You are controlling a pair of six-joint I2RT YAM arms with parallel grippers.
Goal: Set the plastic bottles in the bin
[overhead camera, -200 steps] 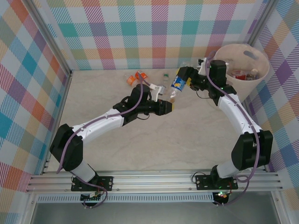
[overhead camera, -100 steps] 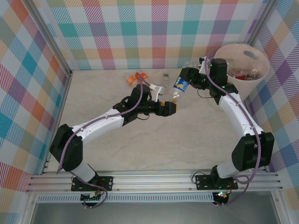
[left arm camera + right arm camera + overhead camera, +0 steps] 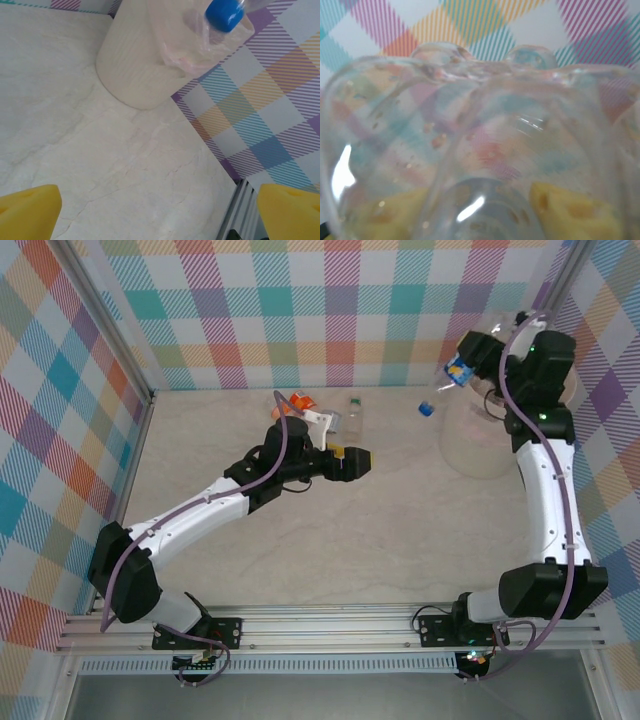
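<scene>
Lifted since the earlier frame, the blue-capped bottle is held clamped in the right gripper, cap tilted down, near the rim of the bin. The left gripper is spread wide above the table, well apart from the bottle.

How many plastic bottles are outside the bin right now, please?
4: a blue-capped bottle in the right gripper near the bin, an orange bottle, a clear bottle and a bottle partly behind the left arm by the back wall; others may be hidden.
</scene>
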